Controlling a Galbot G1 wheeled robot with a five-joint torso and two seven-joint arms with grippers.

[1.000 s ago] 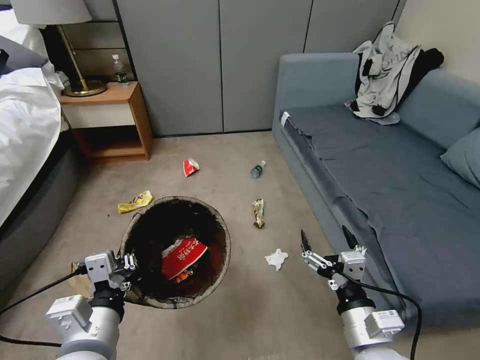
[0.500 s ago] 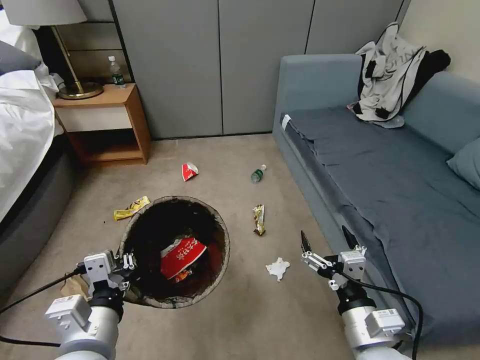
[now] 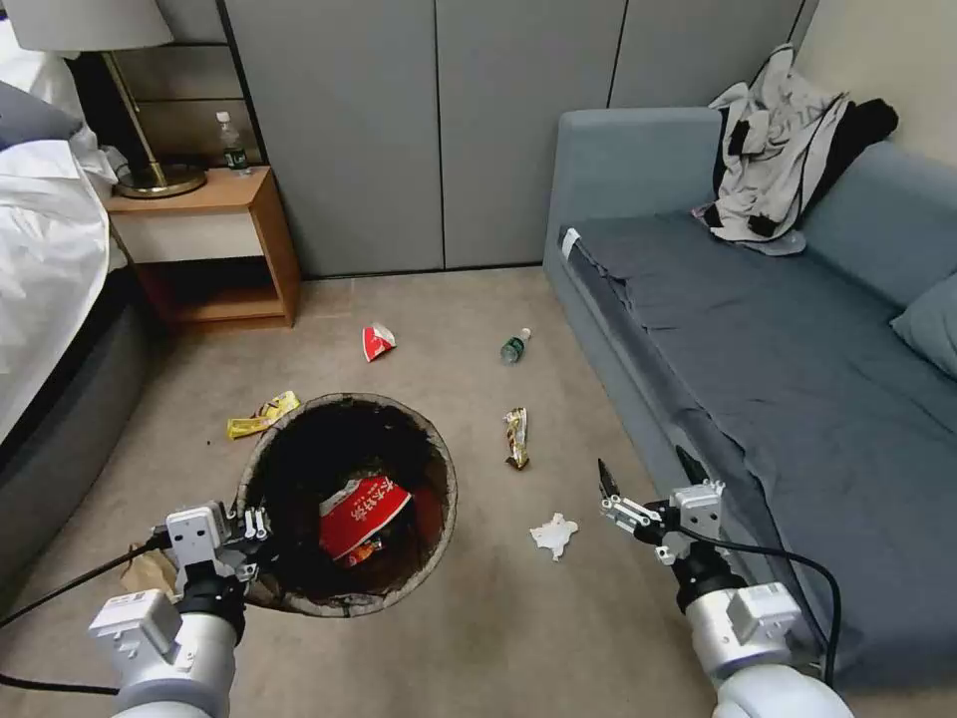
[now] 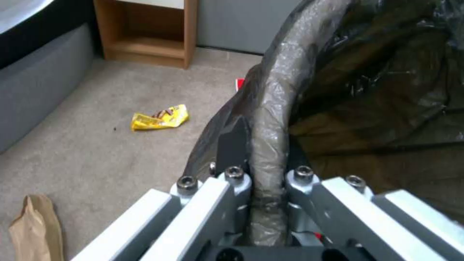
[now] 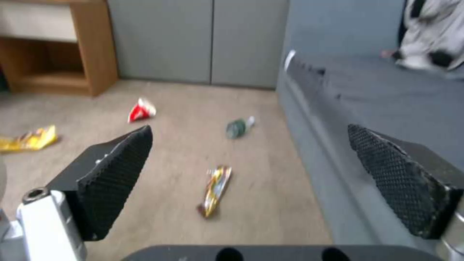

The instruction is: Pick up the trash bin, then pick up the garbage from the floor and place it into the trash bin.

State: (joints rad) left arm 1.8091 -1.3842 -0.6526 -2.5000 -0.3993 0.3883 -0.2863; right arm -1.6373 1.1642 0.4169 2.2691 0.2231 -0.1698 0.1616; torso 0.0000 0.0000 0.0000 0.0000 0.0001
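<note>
Pinching the trash bin (image 3: 349,504) rim, the left pincer (image 3: 261,527) waits while the spread right pincer (image 3: 643,477) (nearer arm) hovers just right of the white tissue (image 3: 553,534).

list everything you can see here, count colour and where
trash bin: 1, dark-lined, held off the carpet at its rim, red carton inside
yellow wrapper: 1, carpet, bed side of the bin
red-and-white carton: 1, carpet, beyond the bin
small bottle: 1, clear, near the sofa
foil wrapper: 1, carpet
tissue: 1, white, by the right gripper
paper bag: 1, brown, carpet
sofa: 1, blue-grey, clothes on it
nightstand: 1, wooden, lamp and bottle on top
left gripper: clamped on the bin rim
right gripper: open, above the carpet
</note>
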